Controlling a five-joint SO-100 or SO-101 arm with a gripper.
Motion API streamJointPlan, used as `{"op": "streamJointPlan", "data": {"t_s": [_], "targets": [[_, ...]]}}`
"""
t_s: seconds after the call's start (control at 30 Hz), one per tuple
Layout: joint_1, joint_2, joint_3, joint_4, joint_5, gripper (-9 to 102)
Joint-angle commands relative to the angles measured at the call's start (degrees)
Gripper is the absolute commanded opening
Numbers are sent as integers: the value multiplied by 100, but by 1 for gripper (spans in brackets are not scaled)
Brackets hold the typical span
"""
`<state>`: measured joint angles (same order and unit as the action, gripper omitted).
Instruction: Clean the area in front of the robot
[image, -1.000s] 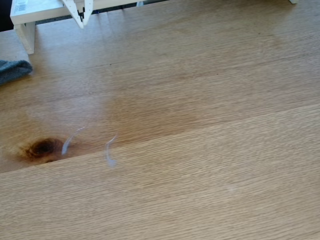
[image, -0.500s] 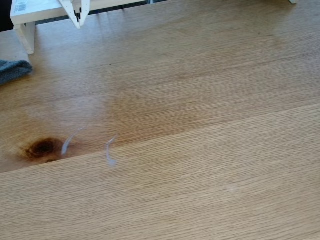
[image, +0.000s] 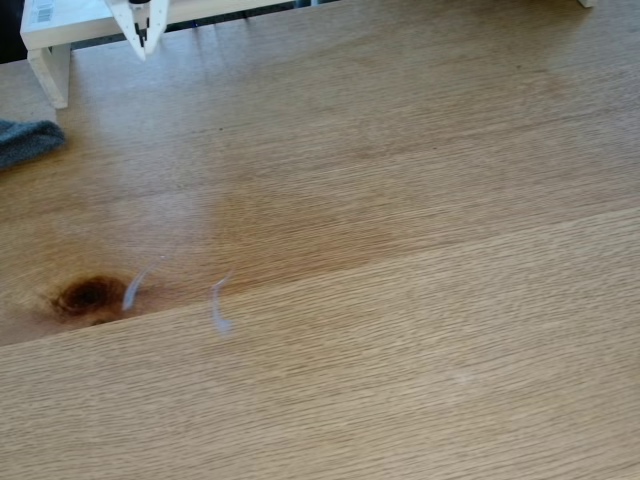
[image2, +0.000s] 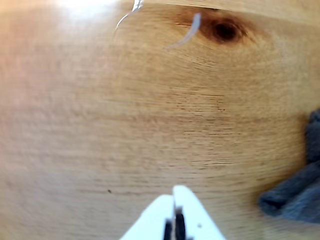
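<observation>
The area is a light-brown oak tabletop (image: 420, 150) with a dark knot (image: 88, 297), a darker stained patch (image: 300, 225) and a plank seam (image: 420, 258). Two thin pale curved streaks (image: 218, 305) lie beside the knot. My white pointed gripper (image: 141, 50) hangs at the top left of the fixed view, over the table's far edge, shut with nothing in it. In the wrist view the gripper (image2: 175, 192) points up from the bottom edge over bare wood (image2: 100, 125). The knot (image2: 223, 31) and a streak (image2: 187, 30) lie far ahead of it.
A grey fuzzy cloth (image: 25, 140) lies at the left edge of the fixed view; in the wrist view the cloth (image2: 297, 192) is just right of the fingertips. A white-painted wooden frame (image: 55, 45) with a barcode label stands at the top left.
The gripper has drifted left and slightly down along the table's far edge, and its jaws have stayed shut. The cloth, streaks and table stay as they were.
</observation>
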<state>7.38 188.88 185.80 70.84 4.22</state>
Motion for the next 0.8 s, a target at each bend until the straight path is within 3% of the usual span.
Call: {"op": "streamJointPlan", "data": {"t_s": [0.0, 0.27, 0.4, 0.47, 0.77], "targets": [[26, 44, 677, -343, 378, 8], [-229, -132, 422, -1397, 44, 19], [-18, -2074, -589, -2312, -44, 21], [185, -3085, -1301, -2373, 114, 22], [2514, -6460, -4333, -2953, 132, 25]]}}
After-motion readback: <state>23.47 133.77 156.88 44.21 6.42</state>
